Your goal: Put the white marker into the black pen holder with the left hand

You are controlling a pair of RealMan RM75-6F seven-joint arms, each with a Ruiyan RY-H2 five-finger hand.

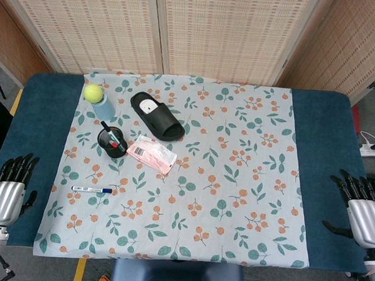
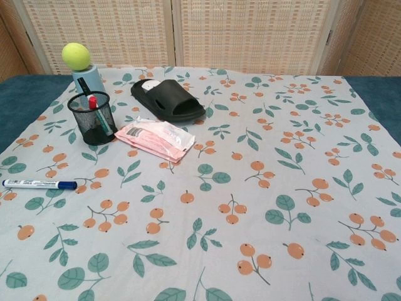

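Observation:
The white marker (image 1: pixel 91 189) (image 2: pixel 39 184) with a blue cap lies flat on the floral cloth near its left edge. The black mesh pen holder (image 1: pixel 112 143) (image 2: pixel 93 118) stands upright further back, with a red-capped pen and a dark pen inside. My left hand (image 1: pixel 7 193) hangs at the table's left front corner, fingers apart and holding nothing, well left of the marker. At the right front corner my right hand (image 1: pixel 362 211) is also empty with fingers spread. Neither hand shows in the chest view.
A tennis ball (image 1: pixel 94 93) sits on a blue cup (image 1: pixel 105 110) behind the holder. A black slipper (image 1: pixel 156 115) and a pink wipes packet (image 1: pixel 151 154) lie to the holder's right. The floral cloth (image 1: pixel 236 181) covers the blue table (image 1: pixel 44 114).

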